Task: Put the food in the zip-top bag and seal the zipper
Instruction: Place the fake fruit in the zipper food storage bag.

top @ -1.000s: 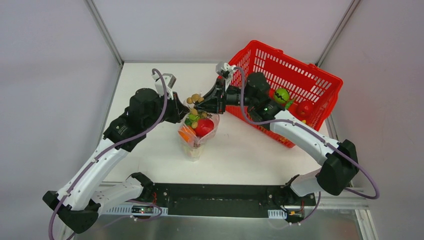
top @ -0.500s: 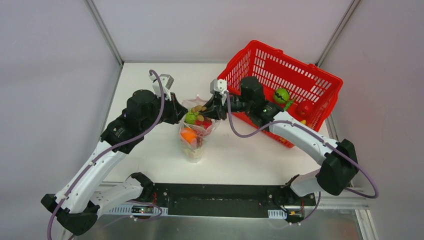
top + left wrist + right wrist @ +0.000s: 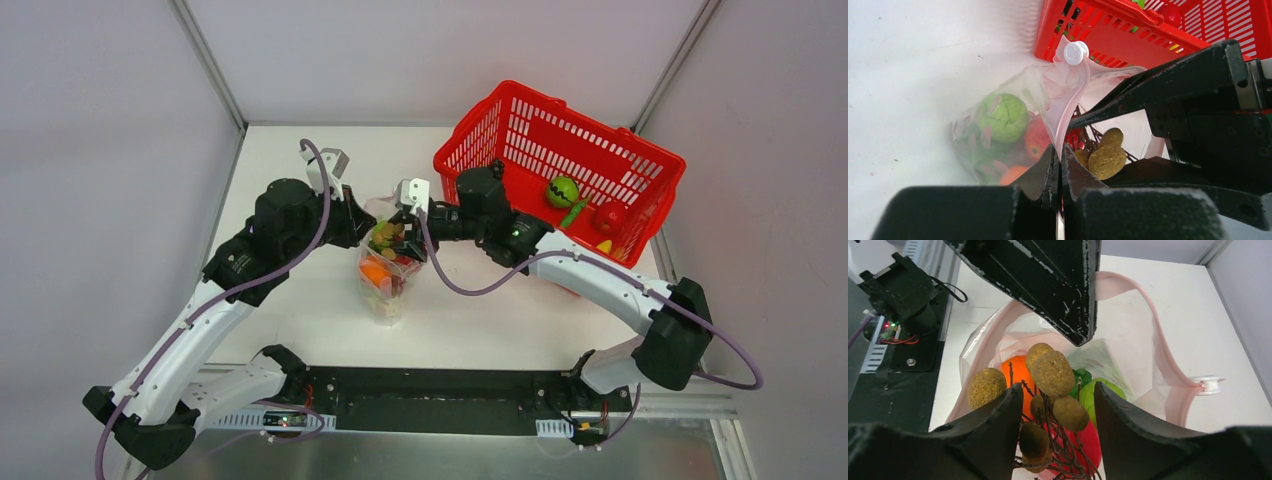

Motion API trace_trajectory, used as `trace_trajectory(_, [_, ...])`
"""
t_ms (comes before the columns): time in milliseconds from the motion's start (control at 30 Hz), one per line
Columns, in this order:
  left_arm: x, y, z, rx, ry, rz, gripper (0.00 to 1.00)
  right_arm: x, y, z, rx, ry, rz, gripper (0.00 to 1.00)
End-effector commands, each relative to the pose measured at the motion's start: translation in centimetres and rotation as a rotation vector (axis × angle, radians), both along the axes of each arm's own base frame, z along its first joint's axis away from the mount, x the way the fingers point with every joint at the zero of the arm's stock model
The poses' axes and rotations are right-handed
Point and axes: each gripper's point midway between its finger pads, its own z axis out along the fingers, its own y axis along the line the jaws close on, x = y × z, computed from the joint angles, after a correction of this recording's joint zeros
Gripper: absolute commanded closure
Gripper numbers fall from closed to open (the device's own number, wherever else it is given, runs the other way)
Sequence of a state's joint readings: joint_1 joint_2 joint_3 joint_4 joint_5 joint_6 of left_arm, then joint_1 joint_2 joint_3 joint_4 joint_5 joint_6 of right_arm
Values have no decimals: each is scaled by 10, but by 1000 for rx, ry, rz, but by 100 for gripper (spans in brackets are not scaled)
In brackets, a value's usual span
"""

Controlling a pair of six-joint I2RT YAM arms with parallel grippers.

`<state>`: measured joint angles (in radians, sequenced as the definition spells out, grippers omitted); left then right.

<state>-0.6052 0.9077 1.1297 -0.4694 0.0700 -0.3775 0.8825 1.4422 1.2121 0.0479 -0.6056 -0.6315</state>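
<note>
top: zip-top bag (image 3: 385, 290) sits on desk (image 3: 480, 310) between both arms, its food blurred. left wrist: left gripper (image 3: 1058, 150) pinched closed on the zipper (image 3: 1073, 107). right wrist: right gripper (image 3: 1058, 389) parted over the bag mouth, brown cluster (image 3: 1050, 372) between; contact unclear.

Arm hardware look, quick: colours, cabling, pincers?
The left arm and right arm match: white link shells, black joints. A purple cable loops along each. White camera block on each wrist. Left pincer and right pincer are black, with wedge-shaped fingers. Green light glows on the right arm.
</note>
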Motion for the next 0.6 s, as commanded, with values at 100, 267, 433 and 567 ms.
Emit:
trace_trajectory(100, [3,3,24,-26,-73,13,100,24,-11,51,99,-31,-212,39])
trace_trajectory(267, [6,1,23,-20,-69,13,100,-5,-26,73,137,46,-164,34])
trace_trajectory(433, [7,0,24,-21,-70,10,100,-20,-30,58,66,149,-133,44])
trace_trajectory(567, [7,0,24,-24,-70,8,100,-21,-28,39,5,220,-135,67])
